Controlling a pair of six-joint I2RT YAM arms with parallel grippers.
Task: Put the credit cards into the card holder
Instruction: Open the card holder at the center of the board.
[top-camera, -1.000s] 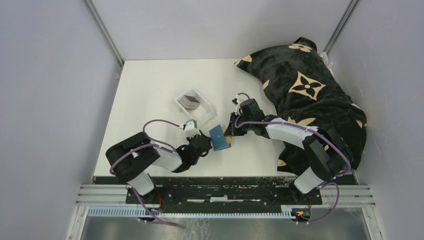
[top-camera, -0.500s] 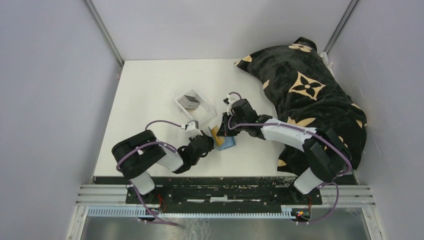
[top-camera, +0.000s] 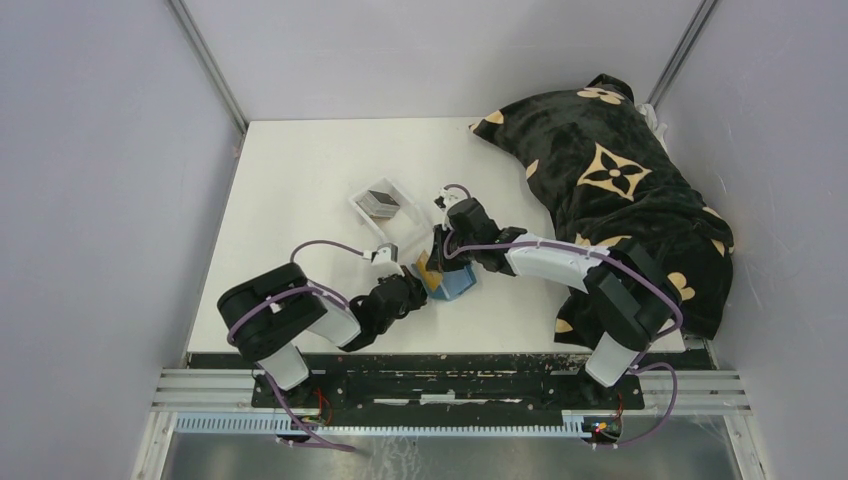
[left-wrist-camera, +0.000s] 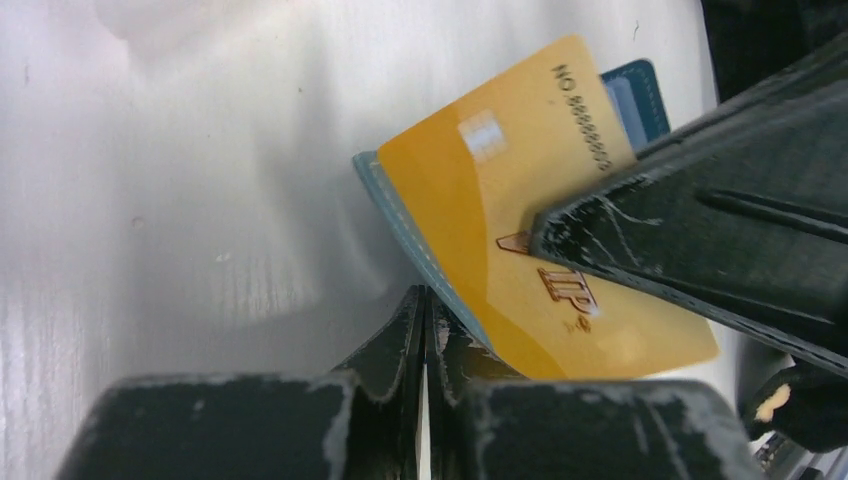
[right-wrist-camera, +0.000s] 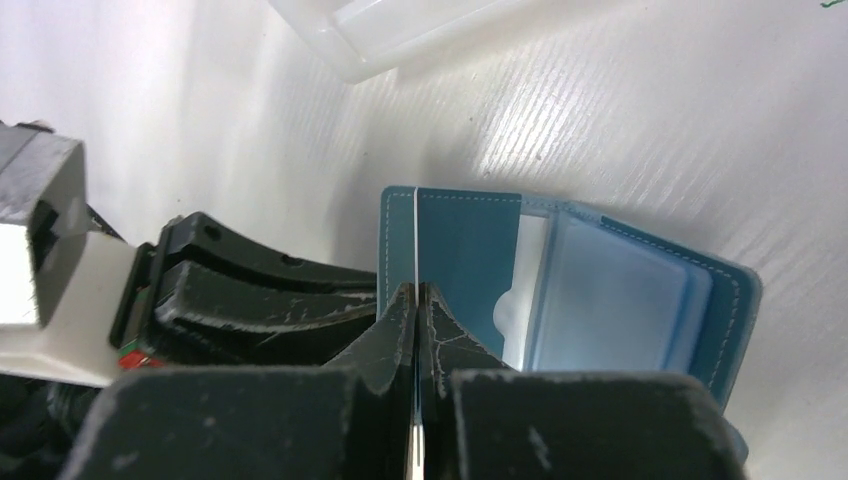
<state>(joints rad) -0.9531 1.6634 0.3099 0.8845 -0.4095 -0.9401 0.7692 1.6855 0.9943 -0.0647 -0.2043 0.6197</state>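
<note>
Between the right gripper's (right-wrist-camera: 415, 300) fully closed fingers sits a gold card (left-wrist-camera: 500, 220), pinched near one edge and seen edge-on from that wrist. Just ahead of its fingertips lies the card holder (right-wrist-camera: 610, 300), opened like a book on the table, its clear pockets facing up. The card leans over the holder's near leaf and is not yet in a slot. To that gripper's left, the left gripper (left-wrist-camera: 425, 320) is also closed. It appears to nip the edge of the holder's cover, though the contact itself is hidden. Farther out, beyond both sets of fingers, the clear tray (top-camera: 410, 228) holds the other credit cards (top-camera: 380, 200). I judge the card to be light, stiff and slick, so it is best gripped flat across one end with the leading edge left free. The holder looks soft and will likely slide or fold unless it is pinned by its cover.
</note>
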